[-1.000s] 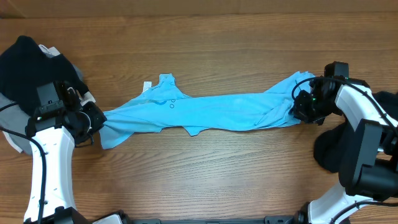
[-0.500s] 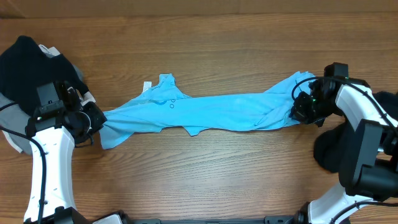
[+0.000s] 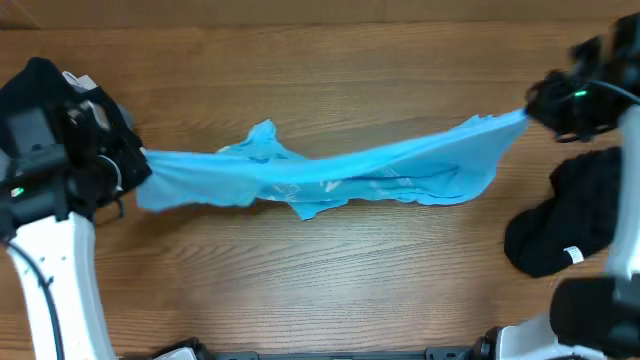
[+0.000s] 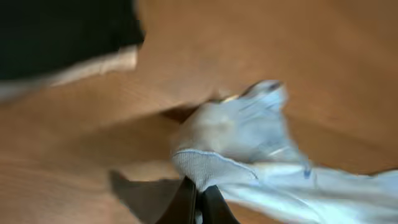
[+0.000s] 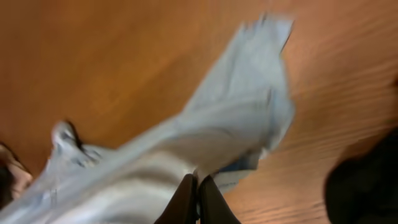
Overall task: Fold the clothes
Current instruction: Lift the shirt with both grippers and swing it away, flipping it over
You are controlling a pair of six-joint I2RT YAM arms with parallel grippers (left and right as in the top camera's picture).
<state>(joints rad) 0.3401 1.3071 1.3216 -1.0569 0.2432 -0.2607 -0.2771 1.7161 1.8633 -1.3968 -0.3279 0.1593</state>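
Since the earlier frame, both arms have risen and the light blue T-shirt point(image 3: 330, 175) has gone from lying stretched out on the desk point(image 3: 330, 290) to being held up between them. It now spans the middle of the desk from left to right as a narrow, bunched band; its right end sits farther toward the back edge than its left, and the middle sags toward the front. Faint white lettering shows on the underside folds.

The left tool point(image 3: 138, 165) is clenched on the shirt's left end; the left wrist view shows its fingertips pressed together on a ribbed hem. The right tool point(image 3: 532, 106) is clenched on the shirt's right end, its fingertips pinched on a fold of fabric in the right wrist view. Both wrist views are motion-blurred.

A black garment point(image 3: 560, 225) with a small white tag lies on the desk near the right edge, just apart from the shirt. Another dark garment point(image 3: 40, 78) sits at the far left, behind the left arm.
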